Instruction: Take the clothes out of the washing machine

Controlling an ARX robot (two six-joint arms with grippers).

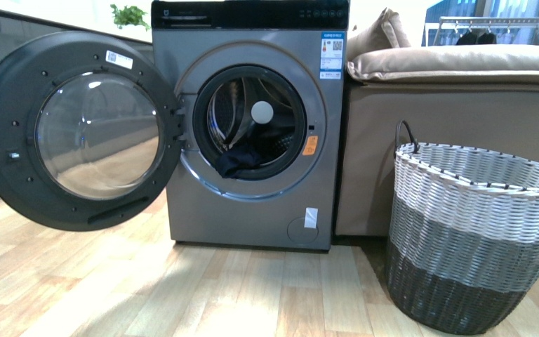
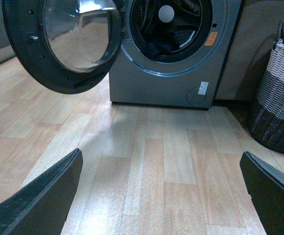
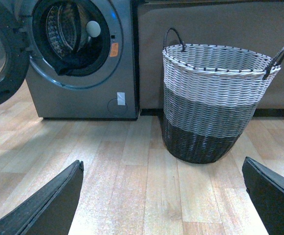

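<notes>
Bare wood floor lay in front of the washing machine, door hung wide open left of it, basket stood right of it

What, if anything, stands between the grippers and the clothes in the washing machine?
Nothing visible. The door is swung wide open, the clothes lie at the mouth of the washing machine, and only bare floor separates it from the open left gripper and right gripper.
</notes>
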